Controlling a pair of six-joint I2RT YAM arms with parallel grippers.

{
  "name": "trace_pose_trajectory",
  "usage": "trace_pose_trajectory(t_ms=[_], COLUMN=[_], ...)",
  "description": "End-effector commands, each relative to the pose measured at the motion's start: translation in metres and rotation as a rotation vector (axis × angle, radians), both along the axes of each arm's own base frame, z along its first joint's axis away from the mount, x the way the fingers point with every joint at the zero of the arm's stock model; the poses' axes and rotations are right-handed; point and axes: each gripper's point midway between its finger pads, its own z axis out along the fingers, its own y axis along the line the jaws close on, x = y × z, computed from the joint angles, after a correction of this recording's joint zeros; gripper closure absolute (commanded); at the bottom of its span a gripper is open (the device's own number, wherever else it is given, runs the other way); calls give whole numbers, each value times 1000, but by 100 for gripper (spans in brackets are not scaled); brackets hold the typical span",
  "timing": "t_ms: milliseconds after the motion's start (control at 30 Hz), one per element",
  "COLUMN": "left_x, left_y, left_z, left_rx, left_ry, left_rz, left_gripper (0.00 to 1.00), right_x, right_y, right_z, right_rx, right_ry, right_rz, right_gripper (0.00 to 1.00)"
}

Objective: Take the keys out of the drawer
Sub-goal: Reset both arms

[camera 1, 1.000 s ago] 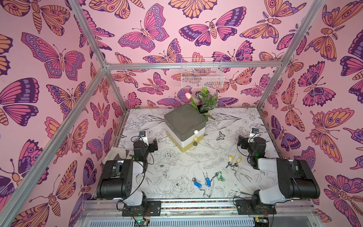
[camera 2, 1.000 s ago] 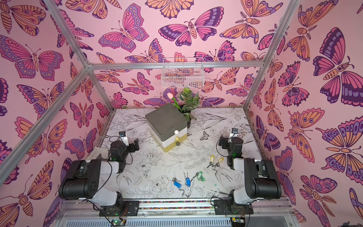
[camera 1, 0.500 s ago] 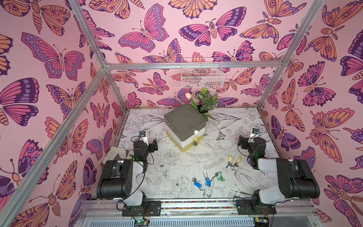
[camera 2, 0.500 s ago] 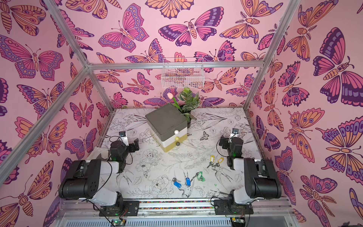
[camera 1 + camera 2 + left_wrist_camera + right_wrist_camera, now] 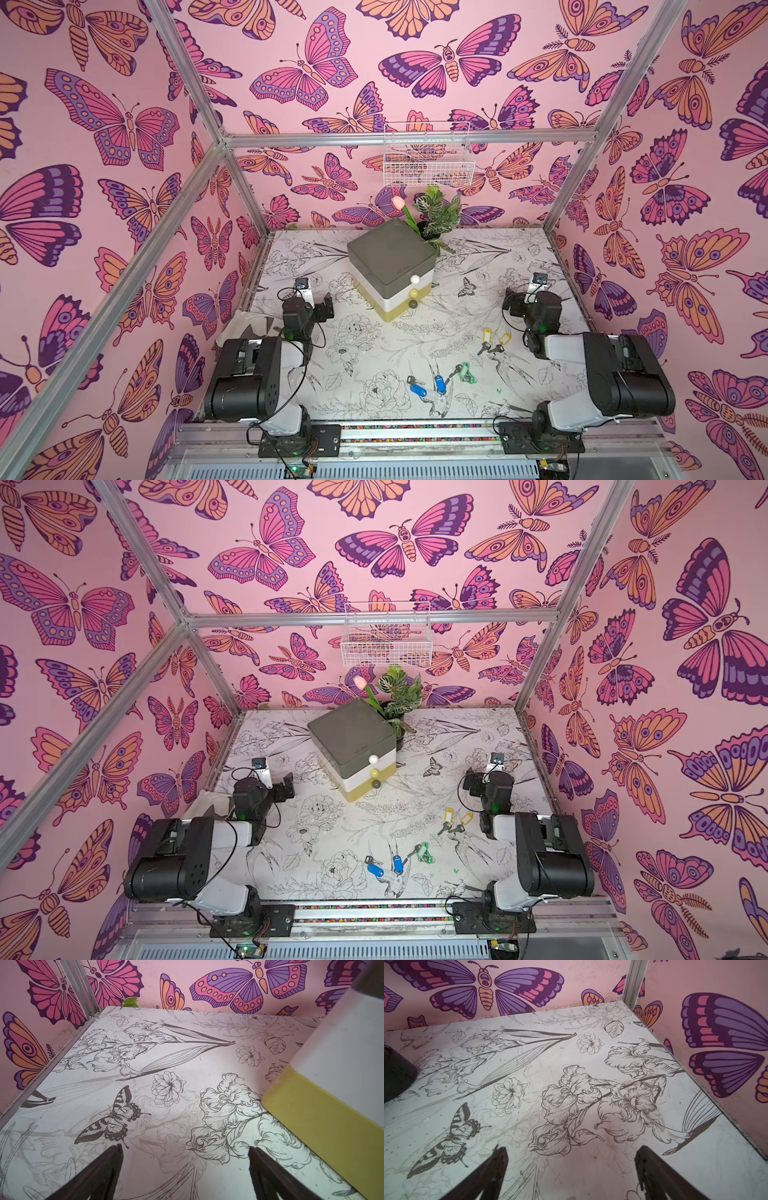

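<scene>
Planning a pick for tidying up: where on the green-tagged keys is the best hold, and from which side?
Grip the green tag, not the dark keys on its ring. It lies flat on the table, so come straight down from above, jaws across the tag's narrow width. The tag is the broadest part; the loose keys would likely slip.

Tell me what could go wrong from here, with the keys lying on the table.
The yellow-tagged keys lie close to the right arm; its next swing might sweep them away.
The drawer unit appears fully shut, so any key left inside would go unnoticed.
The blue-tagged keys lie near the table's front edge; a nudge could push them off.
</scene>
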Motion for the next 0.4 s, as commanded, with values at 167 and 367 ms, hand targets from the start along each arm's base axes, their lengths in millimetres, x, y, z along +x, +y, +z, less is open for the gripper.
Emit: trace_pose_trajectory(t_ms=[167,367], left_x=[6,5], left_y=[-1,-1], left_z=[2,3], left_rx=[19,25], left_ry=[-6,-9], left_rz=[-1,-2], left_gripper=[0,0], right_x=[4,4], right_y=[0,1], right_z=[9,9], right_rx=[5,6], right_ry=[-26,-24], right_rz=[5,6], right_gripper=[1,1])
